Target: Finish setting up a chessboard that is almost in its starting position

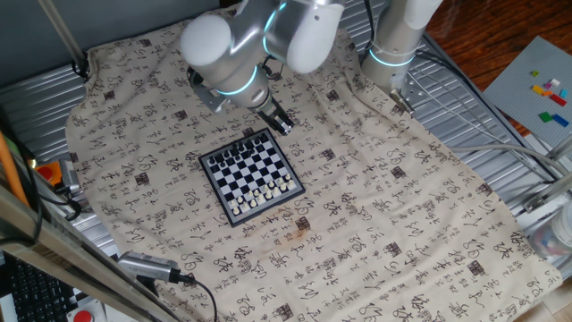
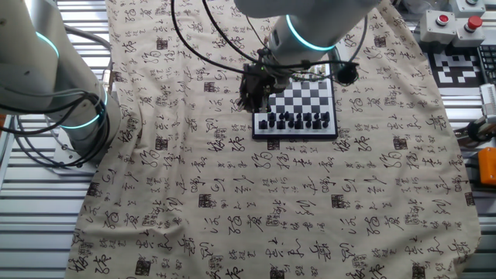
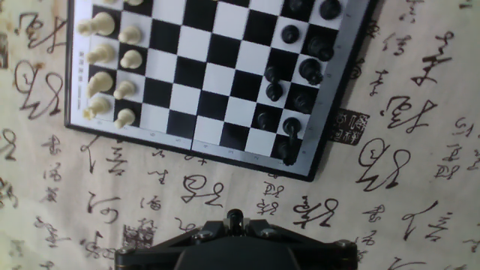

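Cloth (image 1: pixel 402 224) printed with black characters covers the table, and the chessboard (image 1: pixel 248 174) lies at its middle. The gripper (image 1: pixel 279 119) hovers just beside a corner on the black side. I cannot tell whether its fingers are spread or closed. I reckon it should drop straight over one piece, because the neighbours stand close. There is one board. Eight white pieces (image 3: pixel 96 54) show in the hand view before the frame cuts off, and the black pieces (image 3: pixel 311 71) are too crowded to count.

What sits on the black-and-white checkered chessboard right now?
Cream-white chess pieces line one edge of the checkered chessboard, black chess pieces the opposite edge; middle squares are bare. The hand view crops part of the board, and elsewhere pieces are too small to identify.
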Action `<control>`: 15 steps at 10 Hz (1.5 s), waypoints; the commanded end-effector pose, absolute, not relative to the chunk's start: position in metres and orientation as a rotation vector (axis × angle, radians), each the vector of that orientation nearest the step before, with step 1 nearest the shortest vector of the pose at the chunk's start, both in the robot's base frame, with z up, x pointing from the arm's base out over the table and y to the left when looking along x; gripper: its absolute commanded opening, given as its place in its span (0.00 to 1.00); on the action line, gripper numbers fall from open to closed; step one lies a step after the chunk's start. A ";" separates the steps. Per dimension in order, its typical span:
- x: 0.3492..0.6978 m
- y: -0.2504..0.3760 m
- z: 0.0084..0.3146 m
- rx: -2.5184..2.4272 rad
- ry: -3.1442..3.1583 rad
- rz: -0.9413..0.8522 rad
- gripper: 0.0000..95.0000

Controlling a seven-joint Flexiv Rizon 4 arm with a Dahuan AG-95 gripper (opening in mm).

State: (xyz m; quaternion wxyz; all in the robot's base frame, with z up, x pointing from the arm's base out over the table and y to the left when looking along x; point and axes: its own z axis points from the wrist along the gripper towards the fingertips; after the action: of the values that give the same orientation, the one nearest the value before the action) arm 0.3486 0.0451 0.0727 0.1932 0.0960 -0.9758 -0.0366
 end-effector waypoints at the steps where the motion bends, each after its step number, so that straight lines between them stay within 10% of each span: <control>1: 0.347 0.048 0.079 0.259 -2.740 -0.119 0.00; 15: 0.343 0.070 0.094 0.225 -2.832 -0.155 0.00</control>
State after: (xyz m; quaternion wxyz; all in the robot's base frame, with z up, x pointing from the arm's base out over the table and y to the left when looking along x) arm 0.3433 0.0695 0.0937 0.1309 0.0781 -0.9861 -0.0665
